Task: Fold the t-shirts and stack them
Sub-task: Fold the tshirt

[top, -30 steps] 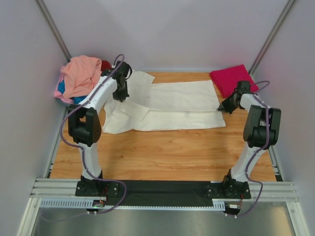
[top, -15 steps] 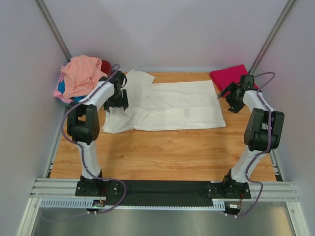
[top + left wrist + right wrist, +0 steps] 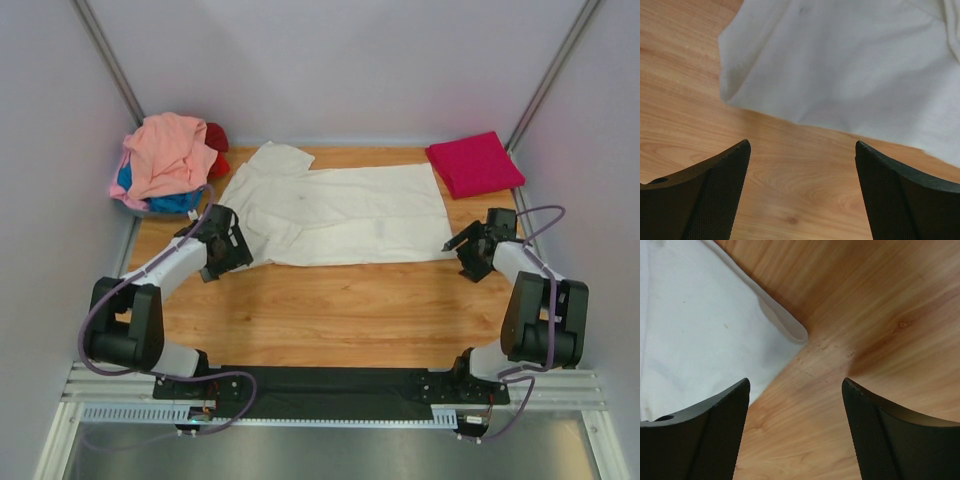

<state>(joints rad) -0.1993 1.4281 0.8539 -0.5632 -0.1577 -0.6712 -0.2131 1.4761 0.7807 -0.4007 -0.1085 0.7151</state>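
A cream-white t-shirt (image 3: 340,215) lies spread flat across the back half of the wooden table (image 3: 340,310). A folded magenta t-shirt (image 3: 474,163) sits at the back right corner. At the back left is a heap with a salmon-pink t-shirt (image 3: 165,150) on top, a blue one (image 3: 170,203) under it and a red one (image 3: 215,140) behind. My left gripper (image 3: 218,250) (image 3: 802,145) is open and empty, just short of the white shirt's (image 3: 850,65) near left corner. My right gripper (image 3: 795,381) (image 3: 458,250) is open and empty by the shirt's (image 3: 705,330) near right corner.
Grey walls close in the table on the left, back and right. A metal rail (image 3: 330,385) with both arm bases runs along the near edge. Bare wood lies between the white shirt and the rail.
Both grippers opened and let go of the white shirt, then drew back toward the near side. The shirt, folded over on itself before, now lies flatter.
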